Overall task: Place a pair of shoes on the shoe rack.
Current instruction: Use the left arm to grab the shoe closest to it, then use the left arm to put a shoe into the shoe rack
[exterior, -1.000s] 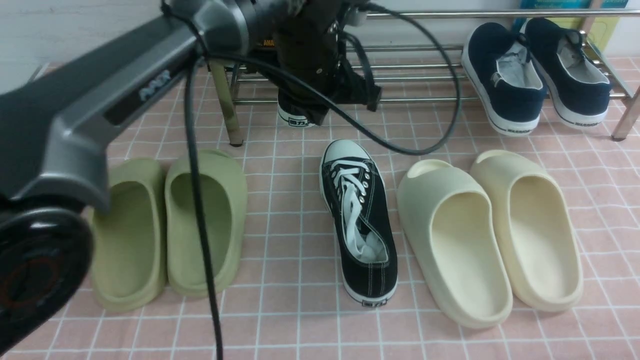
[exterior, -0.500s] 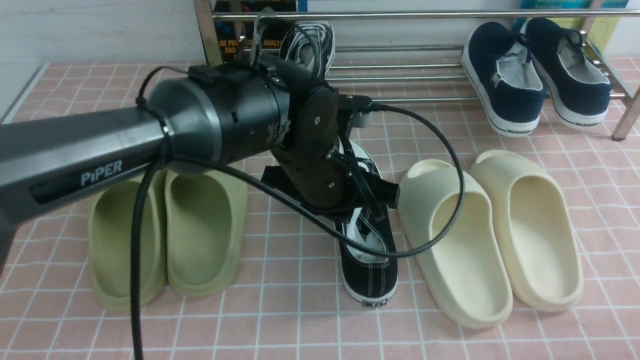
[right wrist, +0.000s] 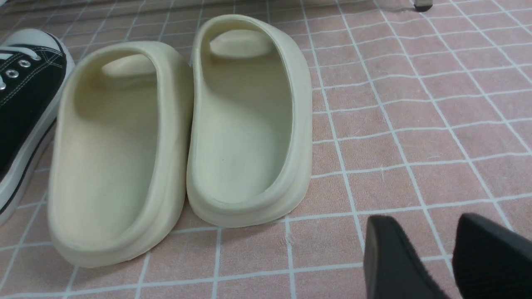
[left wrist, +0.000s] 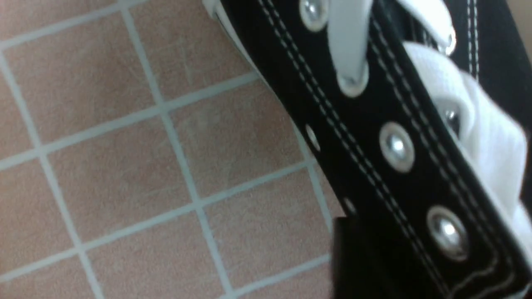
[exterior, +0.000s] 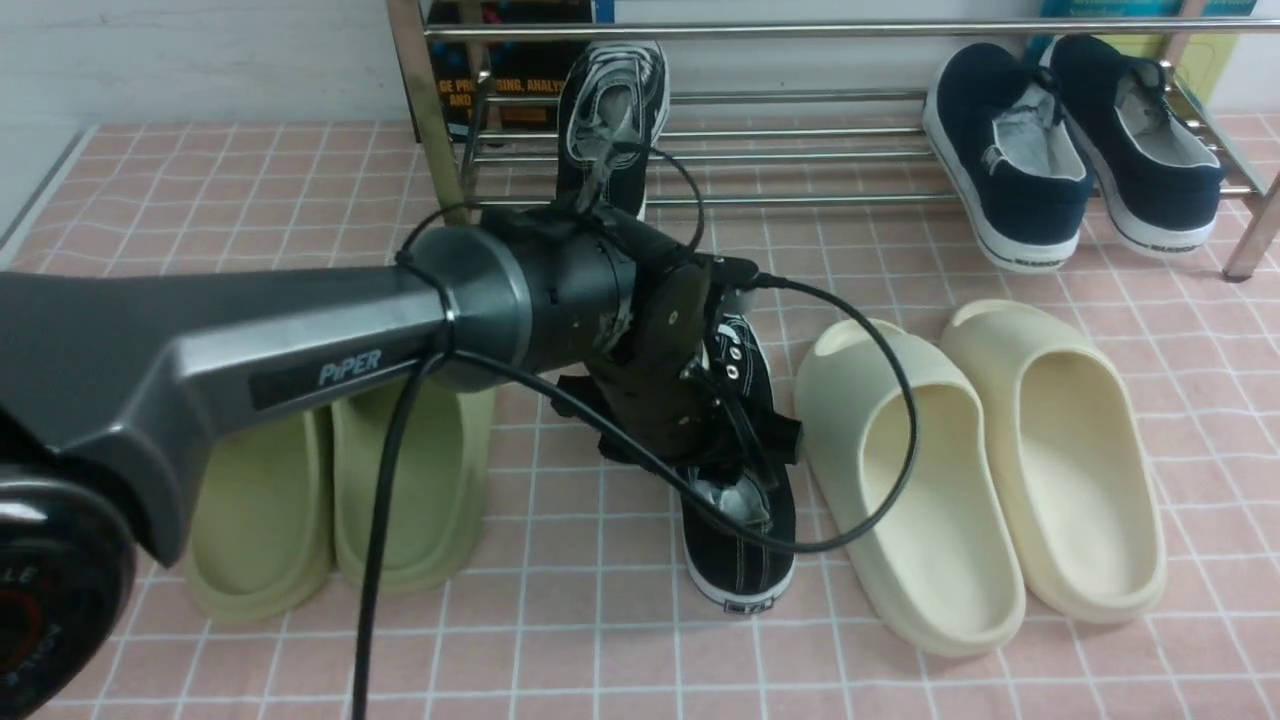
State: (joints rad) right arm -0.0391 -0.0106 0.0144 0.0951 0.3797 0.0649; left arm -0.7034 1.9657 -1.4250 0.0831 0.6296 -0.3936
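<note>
One black sneaker (exterior: pixel 612 110) with white laces lies on the chrome shoe rack (exterior: pixel 800 157), toe pointing away. The other black sneaker (exterior: pixel 745 550) stands on the tiled floor between the slides; it also shows in the left wrist view (left wrist: pixel 395 174) and the right wrist view (right wrist: pixel 25 91). My left gripper (exterior: pixel 735 455) is low over this sneaker's opening, open. One dark finger (left wrist: pixel 353 265) sits outside the shoe's eyelet wall; the other is hidden. My right gripper (right wrist: pixel 428 232) is open and empty above bare tiles beside the cream slides, out of the front view.
Two navy slip-ons (exterior: pixel 1070 150) sit on the rack's right end. Olive slides (exterior: pixel 340 480) lie left of the floor sneaker and cream slides (exterior: pixel 990 470) right of it. The left arm's cable (exterior: pixel 900 400) loops over the nearer cream slide.
My left arm left one black sneaker on the rack, pulled back towards me and came down onto the sneaker on the floor.
</note>
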